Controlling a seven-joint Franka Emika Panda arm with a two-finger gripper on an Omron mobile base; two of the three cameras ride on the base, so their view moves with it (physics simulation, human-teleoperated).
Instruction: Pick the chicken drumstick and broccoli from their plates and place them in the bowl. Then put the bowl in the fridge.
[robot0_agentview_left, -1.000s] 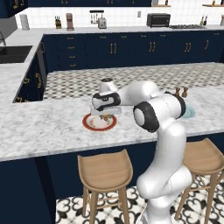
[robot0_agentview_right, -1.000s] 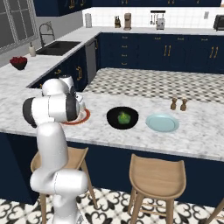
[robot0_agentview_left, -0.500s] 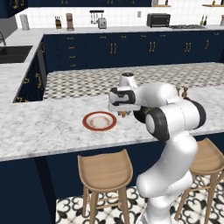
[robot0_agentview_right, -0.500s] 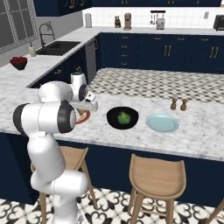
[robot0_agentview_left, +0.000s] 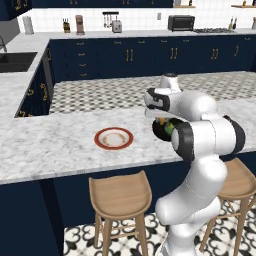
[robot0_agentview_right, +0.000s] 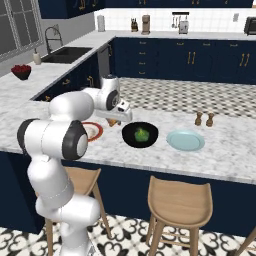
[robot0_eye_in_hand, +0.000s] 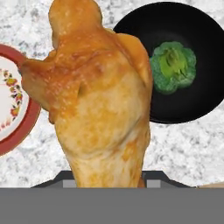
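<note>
My pincer (robot0_agentview_right: 116, 120) grips the drumstick (robot0_eye_in_hand: 98, 100) left of the bowl (robot0_eye_in_hand: 201, 48), where the broccoli (robot0_eye_in_hand: 173, 68) lies upper right. Releasing early risks dropping it onto the surface (robot0_eye_in_hand: 188, 153).

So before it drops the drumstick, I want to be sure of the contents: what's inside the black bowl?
The broccoli sits inside the black bowl, near its middle. In the hand view the chicken drumstick held in the gripper covers the bowl's left rim.

Arm bent low over the counter — hand pointing down.
The gripper (robot0_agentview_right: 114, 120) is clamped on the chicken drumstick (robot0_eye_in_hand: 98, 100).
</note>
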